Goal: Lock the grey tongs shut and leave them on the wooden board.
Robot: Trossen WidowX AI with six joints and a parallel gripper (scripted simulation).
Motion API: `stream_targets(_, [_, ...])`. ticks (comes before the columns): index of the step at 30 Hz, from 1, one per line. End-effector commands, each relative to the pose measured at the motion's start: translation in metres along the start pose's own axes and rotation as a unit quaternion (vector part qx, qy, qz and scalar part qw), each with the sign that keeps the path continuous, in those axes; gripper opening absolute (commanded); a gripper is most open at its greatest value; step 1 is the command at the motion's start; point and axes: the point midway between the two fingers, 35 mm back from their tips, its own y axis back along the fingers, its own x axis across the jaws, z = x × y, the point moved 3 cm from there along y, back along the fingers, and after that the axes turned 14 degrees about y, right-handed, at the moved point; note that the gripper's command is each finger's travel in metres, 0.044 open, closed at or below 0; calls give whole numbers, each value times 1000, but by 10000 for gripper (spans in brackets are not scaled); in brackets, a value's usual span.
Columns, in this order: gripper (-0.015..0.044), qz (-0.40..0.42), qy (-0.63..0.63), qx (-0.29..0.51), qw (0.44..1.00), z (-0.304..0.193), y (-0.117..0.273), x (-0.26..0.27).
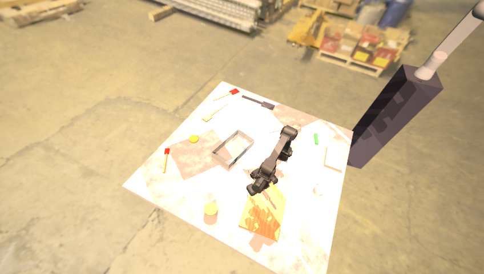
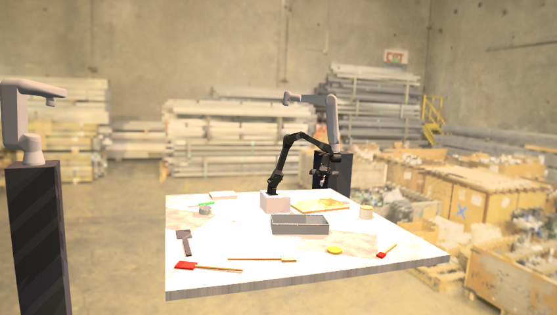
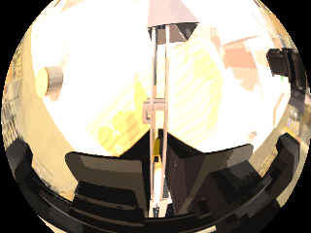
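My gripper (image 1: 262,192) (image 2: 322,178) (image 3: 155,133) is shut on the grey tongs (image 1: 270,200) (image 3: 166,73). In the wrist view their two long arms run nearly parallel and close together, with a small gap, from between my fingers to a wide grey end at the top. Whether the lock holds cannot be told. The tongs hang in the air over the wooden board (image 1: 282,203) (image 2: 320,205) (image 3: 206,87), not touching it; their exact tilt is unclear. The roasting tin (image 1: 220,160) (image 2: 300,228) stands apart from the board, with no tongs on it.
A jar with a yellow lid (image 1: 210,209) (image 2: 366,212) (image 3: 43,82) stands beside the board. A yellow disc (image 1: 193,138) (image 2: 334,250), a dark spatula (image 1: 268,105) (image 2: 183,233) and red-headed tools lie farther off. A green-handled tool (image 1: 316,138) (image 2: 205,203) lies near a pale block (image 1: 334,158) (image 2: 222,195).
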Motion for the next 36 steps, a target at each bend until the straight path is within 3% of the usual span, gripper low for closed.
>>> stream_targets(1, [-150, 1, -15, -2, 1000, -18, 0, -6])
stream_targets(10, [-150, 2, -49, -1, 999, -59, 1, -24])
stream_targets(19, [-150, 2, -51, 6, 999, -59, -1, -24])
stream_targets(36, [-150, 23, -92, 232, 968, -44, -31, -16])
